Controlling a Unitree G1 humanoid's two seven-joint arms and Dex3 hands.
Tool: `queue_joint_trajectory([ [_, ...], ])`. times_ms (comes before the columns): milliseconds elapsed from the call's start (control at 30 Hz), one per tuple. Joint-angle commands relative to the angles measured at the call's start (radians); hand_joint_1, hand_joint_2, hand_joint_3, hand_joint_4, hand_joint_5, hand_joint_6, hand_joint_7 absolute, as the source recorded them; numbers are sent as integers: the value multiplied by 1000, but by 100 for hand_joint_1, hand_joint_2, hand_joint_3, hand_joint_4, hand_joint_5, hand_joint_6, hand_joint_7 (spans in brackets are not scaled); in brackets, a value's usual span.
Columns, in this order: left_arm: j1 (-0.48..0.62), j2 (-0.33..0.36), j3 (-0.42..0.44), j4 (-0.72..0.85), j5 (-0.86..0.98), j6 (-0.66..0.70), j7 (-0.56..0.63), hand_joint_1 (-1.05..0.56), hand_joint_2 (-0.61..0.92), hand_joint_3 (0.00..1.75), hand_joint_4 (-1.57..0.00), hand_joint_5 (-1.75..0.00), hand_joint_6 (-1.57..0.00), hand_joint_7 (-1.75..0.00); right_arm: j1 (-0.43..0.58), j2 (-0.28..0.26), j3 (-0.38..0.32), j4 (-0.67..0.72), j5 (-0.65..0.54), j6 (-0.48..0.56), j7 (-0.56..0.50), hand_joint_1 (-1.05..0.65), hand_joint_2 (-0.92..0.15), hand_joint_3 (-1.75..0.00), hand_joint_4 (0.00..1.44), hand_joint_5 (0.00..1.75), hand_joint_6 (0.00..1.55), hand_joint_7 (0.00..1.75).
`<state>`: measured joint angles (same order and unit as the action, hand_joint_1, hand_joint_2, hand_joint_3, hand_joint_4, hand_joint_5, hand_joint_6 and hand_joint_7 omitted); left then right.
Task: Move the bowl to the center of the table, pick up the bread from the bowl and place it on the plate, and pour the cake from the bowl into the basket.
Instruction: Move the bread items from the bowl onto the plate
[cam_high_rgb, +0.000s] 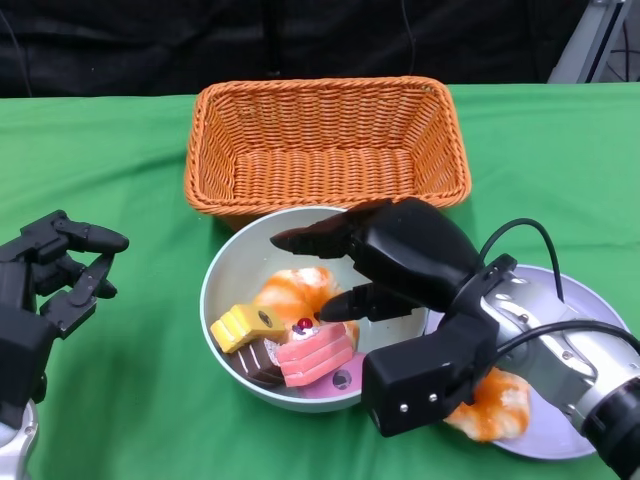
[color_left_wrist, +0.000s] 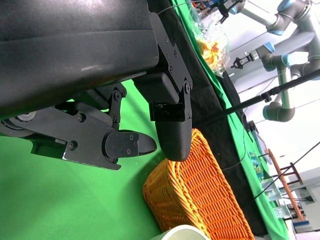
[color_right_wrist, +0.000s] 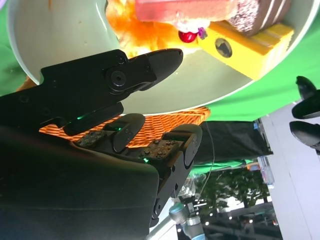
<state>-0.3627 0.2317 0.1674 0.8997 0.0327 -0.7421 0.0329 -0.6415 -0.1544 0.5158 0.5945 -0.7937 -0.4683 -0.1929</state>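
Bread step underway: one bread on plate under R wrist; R hand spread, empty, over bowl, 2nd bread just below fingertips—next: lower, pinch it; L hand idle, closed.

The pale bowl holds orange bread and cake pieces, just before the woven orange basket; another bread lies on the plate.

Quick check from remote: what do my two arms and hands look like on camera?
Both hands are black with jointed fingers. The right hand sits on a silver forearm with black cables looping over the wrist. The left hand shows a sliver of silver forearm below.
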Motion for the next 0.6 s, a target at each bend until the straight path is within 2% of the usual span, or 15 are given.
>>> queue_joint_trajectory([
  [33, -5, 12, 2, 6, 5, -17, 14, -12, 92, 37, -80, -137, -83, -95, -45, 8, 15, 49, -21, -12, -65, -63, -86, 0, 75, 5, 65, 2],
  [400, -5, 3, 4, 0, -7, -7, 7, -11, 92, 37, -81, -136, -84, -95, -120, 37, 91, 234, -104, -35, -281, -67, -79, 0, 84, 6, 73, 2],
  [467, -3, 2, 4, -2, -6, -8, 7, -11, 92, 37, -81, -136, -84, -95, -131, 46, 113, 260, -133, -18, -329, -75, -80, 0, 90, 9, 79, 3],
  [600, -2, 1, 4, -4, -8, -9, 6, -11, 92, 36, -81, -136, -85, -96, -145, 57, 143, 289, -164, 9, -371, -81, -79, 0, 91, 11, 82, 2],
])
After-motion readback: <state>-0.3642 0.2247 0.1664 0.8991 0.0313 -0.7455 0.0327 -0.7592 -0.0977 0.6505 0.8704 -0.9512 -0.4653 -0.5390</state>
